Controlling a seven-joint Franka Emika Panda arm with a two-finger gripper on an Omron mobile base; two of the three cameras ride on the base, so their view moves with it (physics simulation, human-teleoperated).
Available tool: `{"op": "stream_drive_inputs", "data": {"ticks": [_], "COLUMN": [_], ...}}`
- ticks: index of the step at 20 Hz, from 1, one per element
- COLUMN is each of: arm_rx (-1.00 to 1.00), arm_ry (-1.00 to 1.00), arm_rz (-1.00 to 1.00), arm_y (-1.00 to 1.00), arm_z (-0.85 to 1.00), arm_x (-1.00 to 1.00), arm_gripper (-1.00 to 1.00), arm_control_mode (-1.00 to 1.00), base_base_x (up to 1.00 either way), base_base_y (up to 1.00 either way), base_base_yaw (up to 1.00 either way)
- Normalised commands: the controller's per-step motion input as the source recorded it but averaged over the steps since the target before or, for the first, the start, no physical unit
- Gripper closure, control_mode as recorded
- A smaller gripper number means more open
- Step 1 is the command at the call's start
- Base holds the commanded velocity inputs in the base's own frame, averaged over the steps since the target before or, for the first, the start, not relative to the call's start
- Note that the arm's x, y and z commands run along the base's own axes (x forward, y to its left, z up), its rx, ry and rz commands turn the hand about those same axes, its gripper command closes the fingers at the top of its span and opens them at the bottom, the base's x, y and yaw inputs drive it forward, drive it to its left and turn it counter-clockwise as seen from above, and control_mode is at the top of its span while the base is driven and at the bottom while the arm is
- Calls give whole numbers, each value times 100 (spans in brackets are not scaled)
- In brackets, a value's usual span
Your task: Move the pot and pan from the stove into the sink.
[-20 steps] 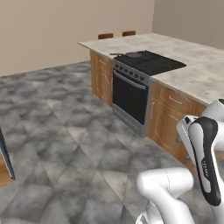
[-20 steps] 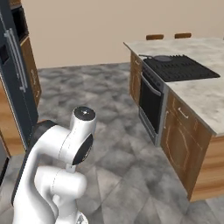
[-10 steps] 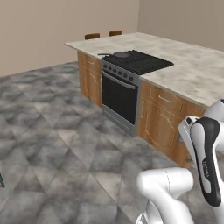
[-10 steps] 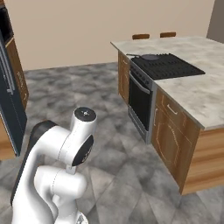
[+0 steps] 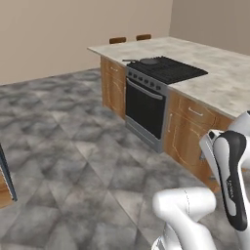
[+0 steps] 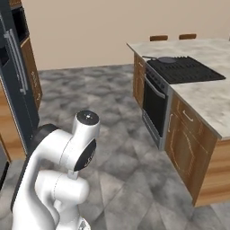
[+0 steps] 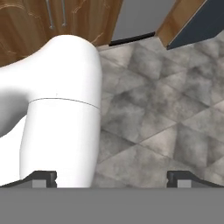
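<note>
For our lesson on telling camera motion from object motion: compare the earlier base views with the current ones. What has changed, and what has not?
The whole scene has slid across both base views, so the base has moved; the things have not. The stove sits further right in the left base view. The pan stays on its far corner. The hand stays open and empty, arm folded as before.

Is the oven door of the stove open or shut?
Shut. The black oven door lies flush with the front of the stove, its bar handle up under the knobs.

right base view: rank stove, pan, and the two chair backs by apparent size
1. stove, by far the largest.
2. pan on the stove's far corner, small and flat.
3. Two chair backs behind the counter: alike, and roughly pan-sized; they're farther off, so ranking is unsure.
</note>
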Motion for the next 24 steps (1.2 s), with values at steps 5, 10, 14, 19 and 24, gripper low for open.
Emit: {"op": "stream_drive_inputs", "data": {"ticks": [5, 10, 14, 19, 24], "arm_rx": [0, 0, 0, 0, 0], "arm_ry": [0, 0, 0, 0, 0], "arm_rz": [0, 0, 0, 0, 0], "arm_y": [0, 0, 0, 0, 0], "arm_z": [0, 0, 0, 0, 0], "arm_x": [0, 0, 0, 0, 0], "arm_gripper": [-100, -100, -100, -100, -100], "arm_control_mode": [100, 100, 100, 100, 100], "base_base_x": [40, 17, 76, 86, 86], "base_base_y": [0, 0, 10, 12, 11], "base_base_yaw": [3, 0, 0, 0, 0]}}
